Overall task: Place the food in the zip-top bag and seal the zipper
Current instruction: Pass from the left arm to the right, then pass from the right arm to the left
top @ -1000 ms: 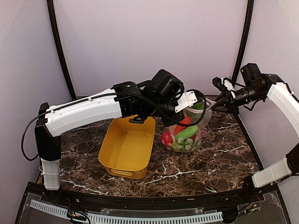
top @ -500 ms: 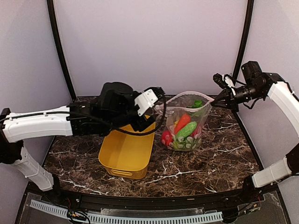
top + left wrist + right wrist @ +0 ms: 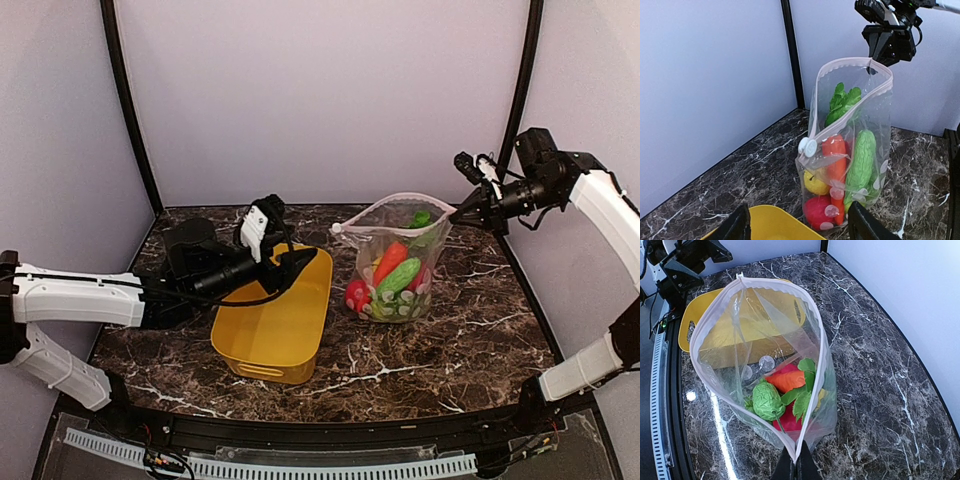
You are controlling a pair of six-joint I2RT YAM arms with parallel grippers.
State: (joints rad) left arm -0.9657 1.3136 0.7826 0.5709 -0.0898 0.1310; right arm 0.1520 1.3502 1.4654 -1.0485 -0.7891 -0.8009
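Observation:
The zip-top bag [image 3: 405, 250] stands on the marble table, clear with whitish dots, mouth wide open. Its pinkish zipper [image 3: 395, 199] rings the mouth, with a white slider [image 3: 807, 146] at the left end. Inside lies the food: carrot [image 3: 836, 155], cucumber [image 3: 860, 160], lemon [image 3: 816, 182], red fruit [image 3: 819, 210] and a green wrinkled piece [image 3: 767, 401]. My right gripper [image 3: 796, 467] is shut on the bag's right mouth corner and holds it up. My left gripper [image 3: 290, 262] hangs open over the yellow tub, apart from the bag and left of it.
A yellow plastic tub [image 3: 240, 362] sits just left of the bag, nothing showing inside it. Purple walls and black corner posts [image 3: 128, 110] close in the back and sides. The right arm [image 3: 600, 200] reaches in from the right wall.
My left gripper let go at the bag's mouth, opened, and drew back left over the tub. The right gripper closed on the bag's right corner; the mouth now gapes wider.

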